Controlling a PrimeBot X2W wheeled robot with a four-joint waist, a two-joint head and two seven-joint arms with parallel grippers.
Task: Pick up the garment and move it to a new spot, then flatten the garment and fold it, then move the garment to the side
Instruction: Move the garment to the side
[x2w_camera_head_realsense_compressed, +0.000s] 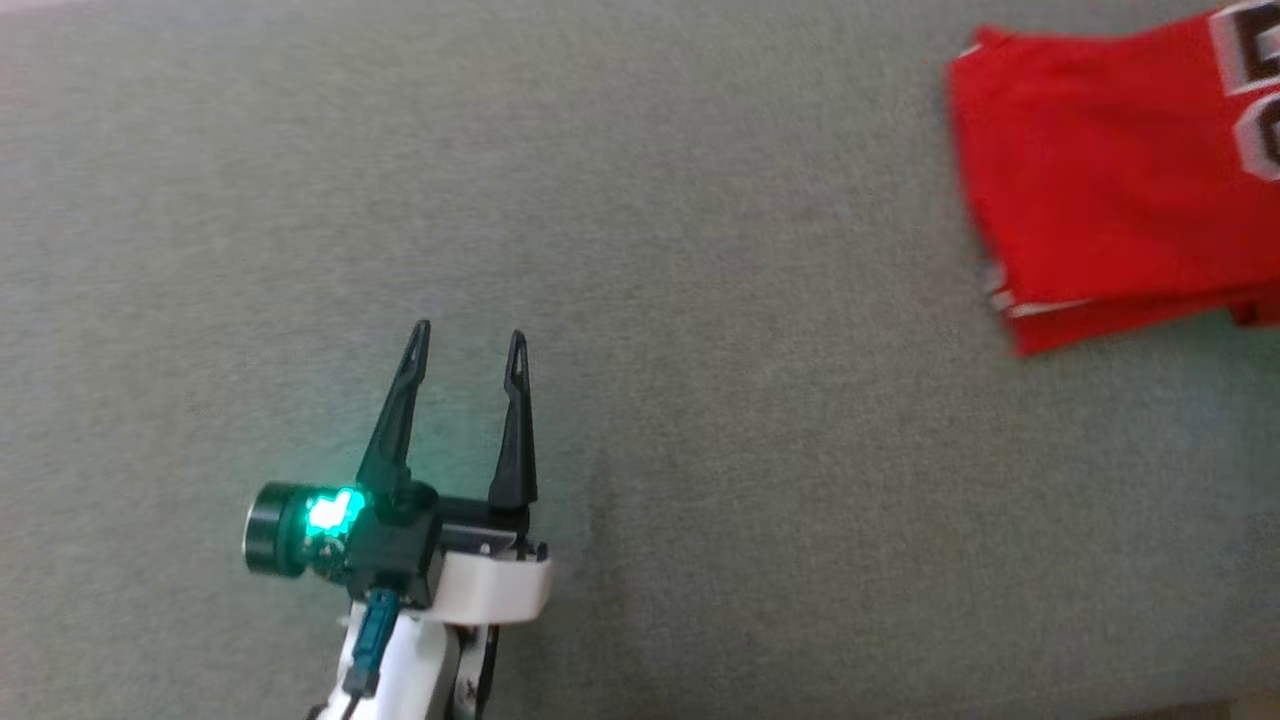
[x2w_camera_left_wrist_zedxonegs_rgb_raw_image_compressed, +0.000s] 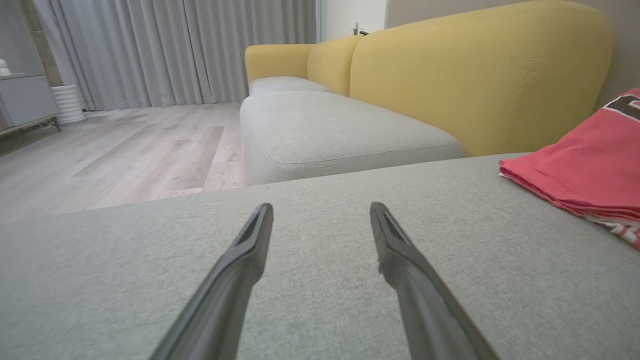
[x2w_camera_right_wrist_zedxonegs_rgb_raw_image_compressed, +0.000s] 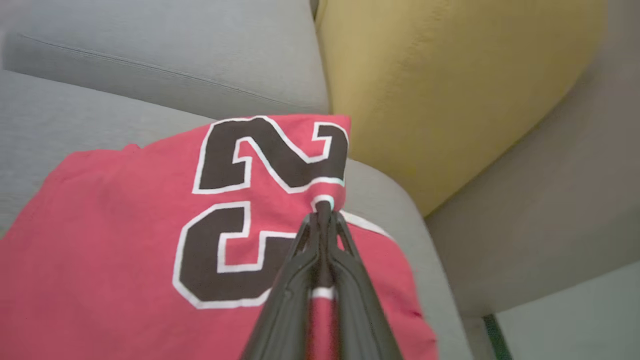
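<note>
The garment (x2w_camera_head_realsense_compressed: 1110, 190) is a red jersey with black, white-edged numerals, folded into a flat stack at the upper right of the grey cushion. In the right wrist view my right gripper (x2w_camera_right_wrist_zedxonegs_rgb_raw_image_compressed: 322, 215) is shut on the garment (x2w_camera_right_wrist_zedxonegs_rgb_raw_image_compressed: 115, 235), its two fingers pinching a raised ridge of cloth by the numerals. My left gripper (x2w_camera_head_realsense_compressed: 468, 345) hovers open over bare cushion at the lower left, well clear of the jersey. Its fingers (x2w_camera_left_wrist_zedxonegs_rgb_raw_image_compressed: 400, 250) stand apart in the left wrist view, with the garment (x2w_camera_left_wrist_zedxonegs_rgb_raw_image_compressed: 585, 155) off to the right.
A yellow sofa backrest (x2w_camera_left_wrist_zedxonegs_rgb_raw_image_compressed: 475, 75) rises behind the grey seat cushion (x2w_camera_head_realsense_compressed: 700, 450). A second grey cushion (x2w_camera_left_wrist_zedxonegs_rgb_raw_image_compressed: 330, 130) lies beyond. Wooden floor (x2w_camera_left_wrist_zedxonegs_rgb_raw_image_compressed: 115, 155), grey curtains (x2w_camera_left_wrist_zedxonegs_rgb_raw_image_compressed: 175, 50) and a low cabinet (x2w_camera_left_wrist_zedxonegs_rgb_raw_image_compressed: 25, 100) lie past the cushion's edge.
</note>
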